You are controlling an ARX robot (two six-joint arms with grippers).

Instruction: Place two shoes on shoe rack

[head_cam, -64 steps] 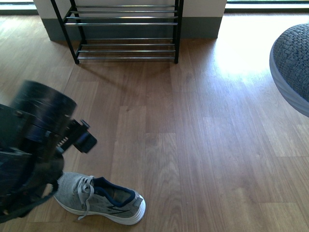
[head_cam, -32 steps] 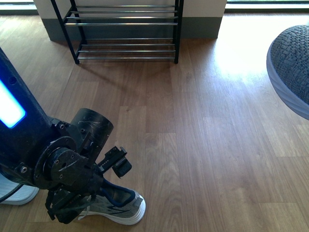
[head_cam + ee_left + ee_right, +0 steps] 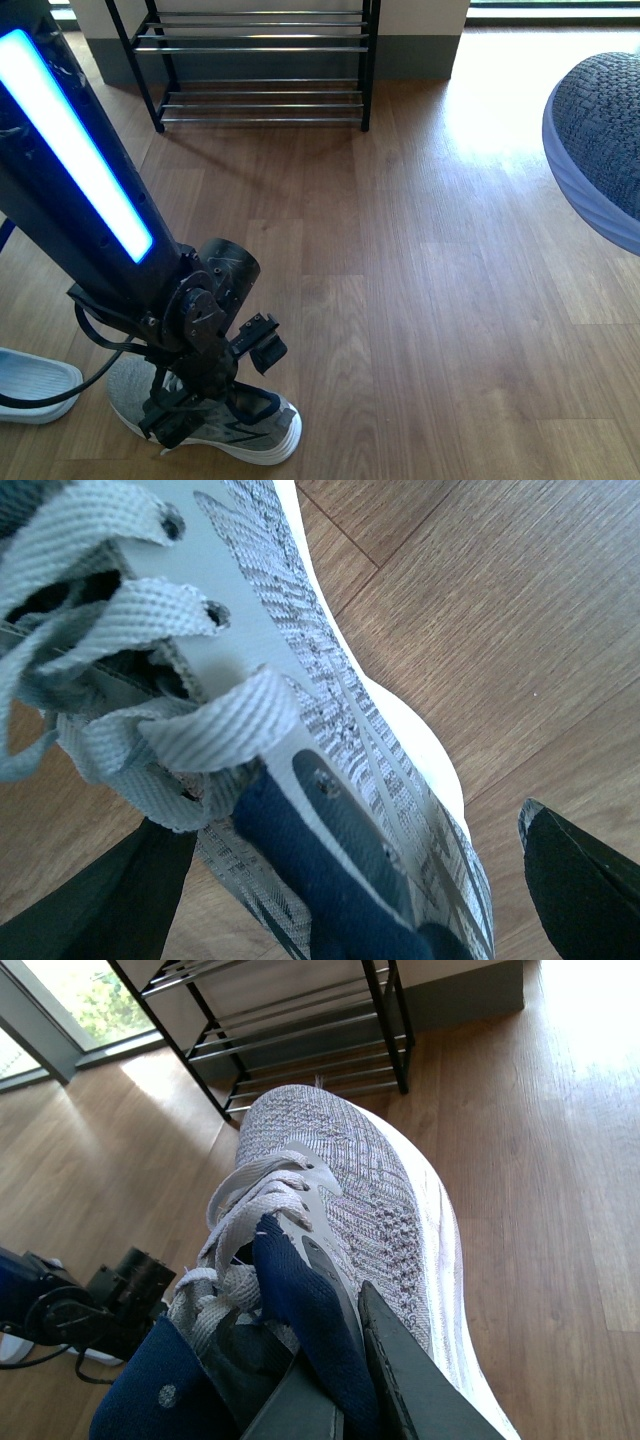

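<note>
Pale blue slide [image 3: 35,385] lies at your 8 o'clock on the wood floor [image 3: 420,300]. At 7, your left gripper [image 3: 345,880] straddles the grey floor sneaker [image 3: 260,435], fingers spread either side of it. At 12 stands the shoe rack [image 3: 260,60]. At 2, your right gripper [image 3: 330,1390] pinches the second sneaker [image 3: 340,1180] by its collar, off the floor.

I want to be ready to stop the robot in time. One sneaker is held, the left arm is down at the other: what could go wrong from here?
The open left gripper straddles the sneaker on the floor close to its loose laces; closing may catch only lace, and the shoe could slip out. The right gripper holds the second sneaker only at its dark lining, so it may swing or drop before reaching the shoe rack.
</note>
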